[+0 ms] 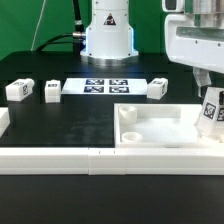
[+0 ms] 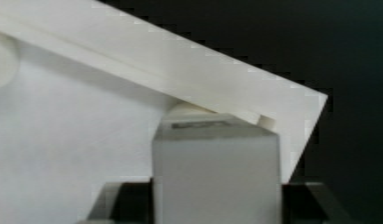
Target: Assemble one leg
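White plastic forms the shallow tray-like panel (image 1: 150, 128) lying below the claw (image 1: 208, 92) and stretching away to the exterior view's left. Its raised rim encloses a flat floor with a round hole (image 1: 128, 114) at the far corner away from the claw.

The claw is clamped on a leg (image 1: 212, 108), a short white block with a black-and-white square tag on its side. The block stands roughly upright in the panel's corner on the exterior view's right. In the wrist view the leg (image 2: 220, 165) sits between two dark fingers (image 2: 131, 200), and its tip is at the panel's (image 2: 81, 130) rim.

Three loose legs rest on the black table (image 1: 70, 118), all on the exterior view's left of the claw. Two are well apart from it (image 1: 17, 90) (image 1: 50, 92), and one is nearer (image 1: 156, 89). The marker board (image 1: 107, 86) lies between the second and third. A long white rail (image 1: 90, 157) runs along the front edge of the table. Behind the table, the arm's white base (image 1: 108, 35) stands against a green backdrop (image 1: 40, 25).
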{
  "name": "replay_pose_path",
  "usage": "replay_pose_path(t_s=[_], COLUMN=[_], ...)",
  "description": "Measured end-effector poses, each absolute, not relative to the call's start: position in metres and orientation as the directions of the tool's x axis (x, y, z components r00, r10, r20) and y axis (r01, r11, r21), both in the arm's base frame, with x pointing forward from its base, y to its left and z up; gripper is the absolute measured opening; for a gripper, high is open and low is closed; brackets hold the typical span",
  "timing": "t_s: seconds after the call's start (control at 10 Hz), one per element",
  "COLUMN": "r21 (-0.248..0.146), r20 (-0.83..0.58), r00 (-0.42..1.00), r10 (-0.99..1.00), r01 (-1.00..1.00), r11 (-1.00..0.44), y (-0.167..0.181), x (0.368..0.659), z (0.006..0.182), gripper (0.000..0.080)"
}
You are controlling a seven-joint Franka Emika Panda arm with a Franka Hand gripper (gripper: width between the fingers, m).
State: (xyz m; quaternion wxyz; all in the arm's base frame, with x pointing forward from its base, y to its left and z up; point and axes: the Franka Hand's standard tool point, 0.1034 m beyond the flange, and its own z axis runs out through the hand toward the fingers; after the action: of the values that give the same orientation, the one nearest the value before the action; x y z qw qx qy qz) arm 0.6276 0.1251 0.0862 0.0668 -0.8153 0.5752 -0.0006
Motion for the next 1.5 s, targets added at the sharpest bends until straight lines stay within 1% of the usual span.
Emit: replay_pose_path(t_s=[0.1, 0.2, 0.3, 0.4, 0.5, 0.6, 0.7, 0.8, 0.9, 1.0, 1.2, 1.3, 1.5], r21=[-0.111, -0.112, -0.116, -0.119, -0.124, -0.125, -0.125, -0.116, -0.102, -0.077, -0.023, -0.012, -0.004], r20=[-0.086, -0.086, -0.080, -0.076, -0.061, -0.045, -0.033, -0.015, 0.004, 0.021, 0.039, 0.043, 0.049], r00=[0.320, 0.330, 0.379, 0.408, 0.498, 0.628, 0.731, 0.810, 0.870, 0.935, 0.989, 0.998, 0.990], r10=[-0.944, -0.940, -0.922, -0.910, -0.865, -0.777, -0.681, -0.586, -0.494, -0.354, -0.142, -0.051, 0.131], r01=[-0.944, -0.941, -0.922, -0.909, -0.864, -0.775, -0.680, -0.584, -0.491, -0.352, -0.141, -0.051, 0.131], r11=[-0.310, -0.320, -0.369, -0.398, -0.488, -0.620, -0.723, -0.804, -0.865, -0.933, -0.990, -0.999, -0.991], y=[0.124, 0.125, 0.125, 0.124, 0.123, 0.124, 0.126, 0.129, 0.132, 0.133, 0.134, 0.131, 0.125], x=[0.628, 0.628, 0.628, 0.628, 0.628, 0.628, 0.628, 0.627, 0.627, 0.628, 0.629, 0.630, 0.632], z=[0.087, 0.086, 0.086, 0.086, 0.086, 0.087, 0.087, 0.087, 0.087, 0.085, 0.084, 0.084, 0.084], gripper=[0.0303, 0.0303, 0.0303, 0.0533, 0.0533, 0.0624, 0.0642, 0.0642, 0.0648, 0.0648, 0.0649, 0.0649, 0.0649])
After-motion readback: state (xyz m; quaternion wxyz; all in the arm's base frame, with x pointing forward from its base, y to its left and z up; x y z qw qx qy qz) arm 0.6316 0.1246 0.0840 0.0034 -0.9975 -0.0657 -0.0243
